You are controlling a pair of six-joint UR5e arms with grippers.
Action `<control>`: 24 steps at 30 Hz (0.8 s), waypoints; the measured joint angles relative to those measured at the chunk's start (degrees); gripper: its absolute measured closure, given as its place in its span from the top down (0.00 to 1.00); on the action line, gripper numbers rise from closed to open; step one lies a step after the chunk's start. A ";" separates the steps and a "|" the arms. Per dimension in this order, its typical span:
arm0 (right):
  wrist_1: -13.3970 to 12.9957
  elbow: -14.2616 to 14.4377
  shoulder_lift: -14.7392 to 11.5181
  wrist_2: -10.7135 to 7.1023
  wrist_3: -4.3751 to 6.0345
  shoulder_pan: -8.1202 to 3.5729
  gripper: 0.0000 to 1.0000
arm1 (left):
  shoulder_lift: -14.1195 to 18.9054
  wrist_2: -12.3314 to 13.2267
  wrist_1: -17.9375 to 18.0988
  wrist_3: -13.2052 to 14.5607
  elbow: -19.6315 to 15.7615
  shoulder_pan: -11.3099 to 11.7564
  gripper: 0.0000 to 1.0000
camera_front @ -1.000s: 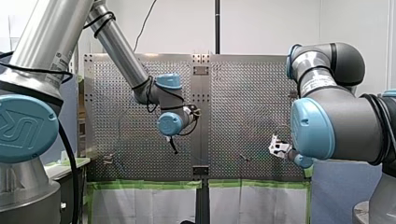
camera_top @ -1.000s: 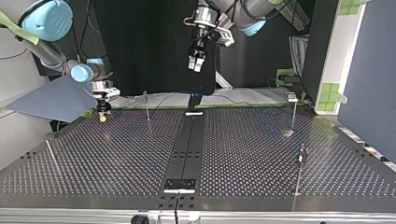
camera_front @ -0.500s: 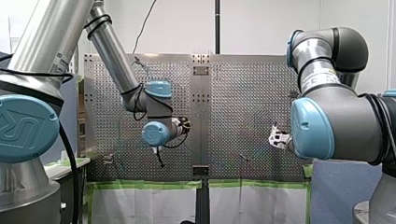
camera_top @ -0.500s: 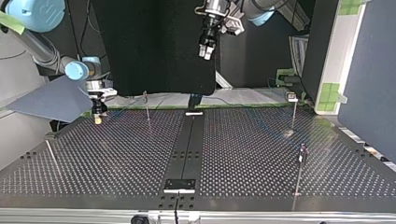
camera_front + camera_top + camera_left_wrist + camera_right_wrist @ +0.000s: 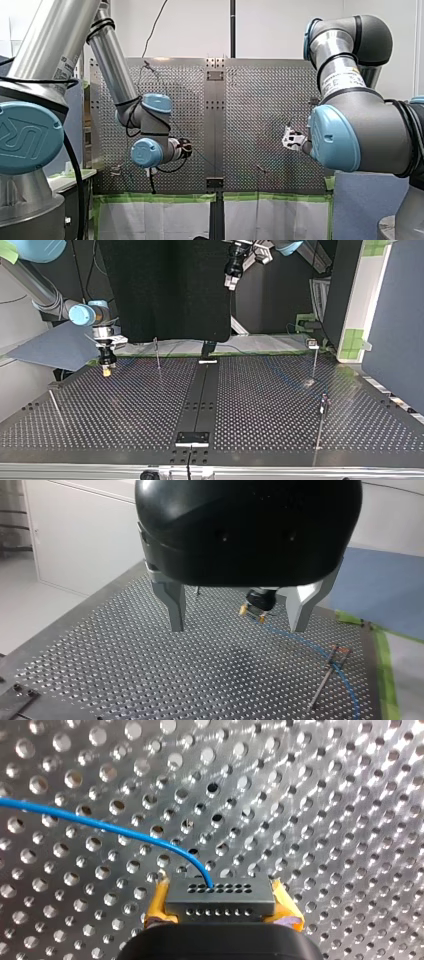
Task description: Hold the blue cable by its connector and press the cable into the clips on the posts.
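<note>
My right gripper [image 5: 106,372] sits low at the table's [image 5: 250,405] far edge, top view's left, with the connector [image 5: 220,899] between its fingers. The cable [image 5: 300,642] runs from it to the nearest post [image 5: 157,354], seemingly past its clip [image 5: 341,653]. My left gripper [image 5: 231,284] hangs high above the far edge's middle.

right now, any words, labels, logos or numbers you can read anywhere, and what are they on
"R": raised logo, partly cut off, on the blue joint cap at my left arm's base, front view.
Sticker on left arm tube: too small to read.
Sticker on right arm tube: too small to read.
Top and wrist views: no text; the connector shows only rows of holes.
</note>
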 joint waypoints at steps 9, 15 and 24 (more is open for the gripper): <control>-0.01 0.03 -0.10 -0.04 -0.08 0.19 0.00 | 0.00 0.02 0.00 0.00 -0.54 0.06 1.00; -0.01 0.03 -0.10 -0.04 -0.08 0.20 0.00 | 0.00 0.02 0.00 0.00 -0.56 0.06 1.00; -0.01 0.03 -0.10 -0.03 -0.08 0.19 0.00 | 0.00 0.02 0.00 0.00 -0.56 0.06 1.00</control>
